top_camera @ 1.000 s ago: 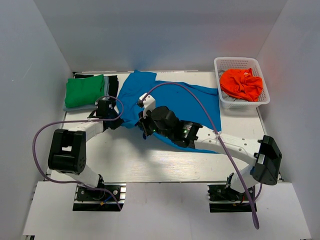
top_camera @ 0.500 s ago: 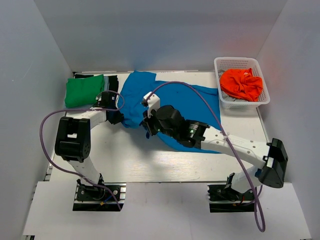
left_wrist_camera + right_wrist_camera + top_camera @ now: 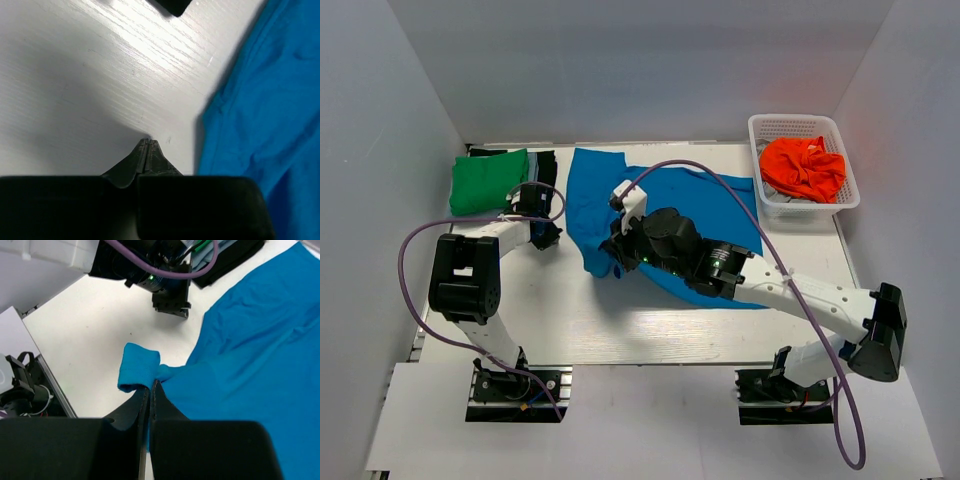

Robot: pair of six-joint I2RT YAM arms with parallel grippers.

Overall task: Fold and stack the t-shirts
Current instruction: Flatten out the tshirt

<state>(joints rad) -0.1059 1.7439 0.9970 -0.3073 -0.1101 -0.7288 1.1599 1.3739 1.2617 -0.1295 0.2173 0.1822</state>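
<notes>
A bright blue t-shirt lies spread flat mid-table. My right gripper is shut on its near-left corner; in the right wrist view a small fold of blue cloth sticks out past the closed jaws. Just left of the shirt's edge, my left gripper is low over bare table. Its jaws are shut with nothing in them, and the blue shirt lies a little to their right. A folded green t-shirt rests on darker ones at the back left. The orange t-shirt is bunched in the basket.
The white mesh basket stands at the back right corner. Grey walls close in the table on three sides. My right arm stretches across the blue shirt's near half, trailing a purple cable. The left gripper's body shows in the right wrist view.
My left gripper opened off the blue shirt's left edge and shut again, empty. The right gripper carried its blue corner slightly right, and the shirt's bunched left edge has pulled away and straightened.
</notes>
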